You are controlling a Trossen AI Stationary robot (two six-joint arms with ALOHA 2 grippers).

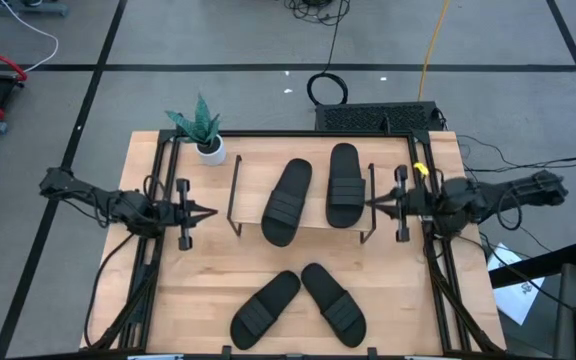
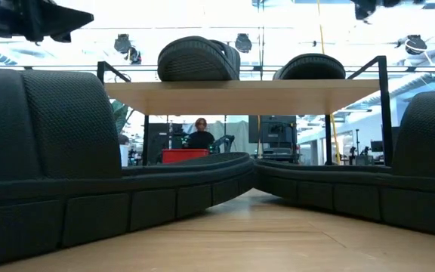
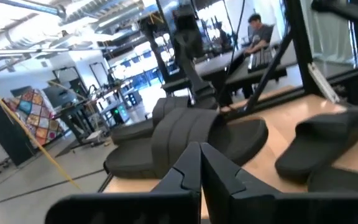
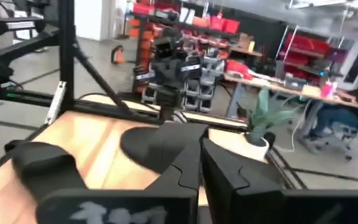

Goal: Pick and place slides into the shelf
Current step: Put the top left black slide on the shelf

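High view: ribbed blk slides (image 1: 287, 201), wood shelf (image 1: 251, 176).

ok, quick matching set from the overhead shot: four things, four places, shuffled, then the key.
Things:
1. potted plant
2. left gripper
3. right gripper
4. two slides off the shelf

Places:
A. beside the shelf's right end
B. table's near edge, heels together
C. table's far left corner
D. beside the shelf's left end

Pairs: 1-C, 2-D, 3-A, 4-B
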